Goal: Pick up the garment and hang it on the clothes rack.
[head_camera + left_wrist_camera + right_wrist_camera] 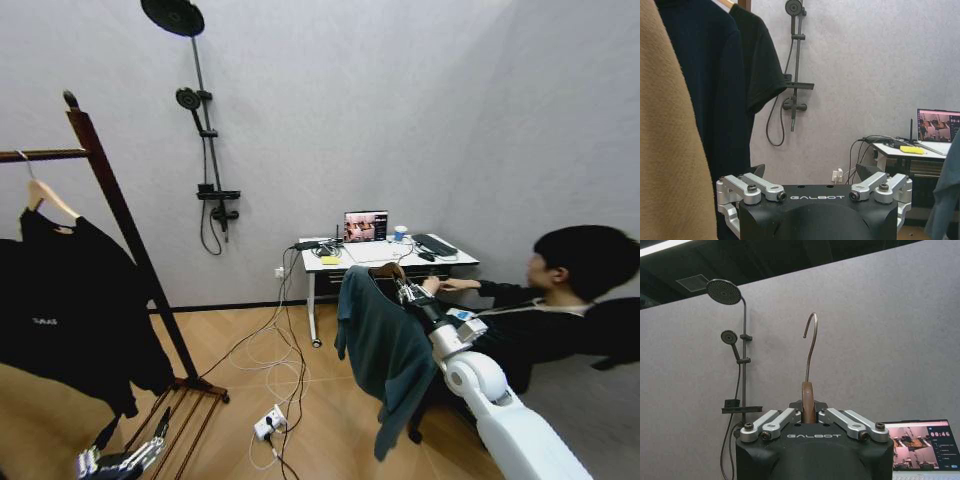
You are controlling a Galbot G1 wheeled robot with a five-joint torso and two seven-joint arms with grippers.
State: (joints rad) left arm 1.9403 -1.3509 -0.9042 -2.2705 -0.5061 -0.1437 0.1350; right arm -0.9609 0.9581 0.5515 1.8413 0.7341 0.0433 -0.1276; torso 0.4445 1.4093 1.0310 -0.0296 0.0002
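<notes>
Head view puts the right gripper [404, 291] right of centre, clamped on the wooden hanger [386, 270] that carries the garment [383, 352]; the teal top hangs off it in mid-frame, clear of the floor, in front of a white desk [385, 255]. In the right wrist view the jaws of the right gripper [808, 412] are pressed in on the hanger's wooden neck [808, 401], with its one metal hook [811, 346] standing upright above against the grey wall. The clothes rack [125, 225] runs down the left side of the head view, its top bar at the upper left already carrying a black T-shirt [75, 310]; bare wooden floor with loose white cables lies between the rack's slatted base and the garment. The left gripper [118, 461] sits low at the bottom left edge, beside the rack's base; in the left wrist view the left gripper [814, 176] has its jaws spread and holds nothing, with two dark tops and one tan cloth [670, 150] close on one side.
</notes>
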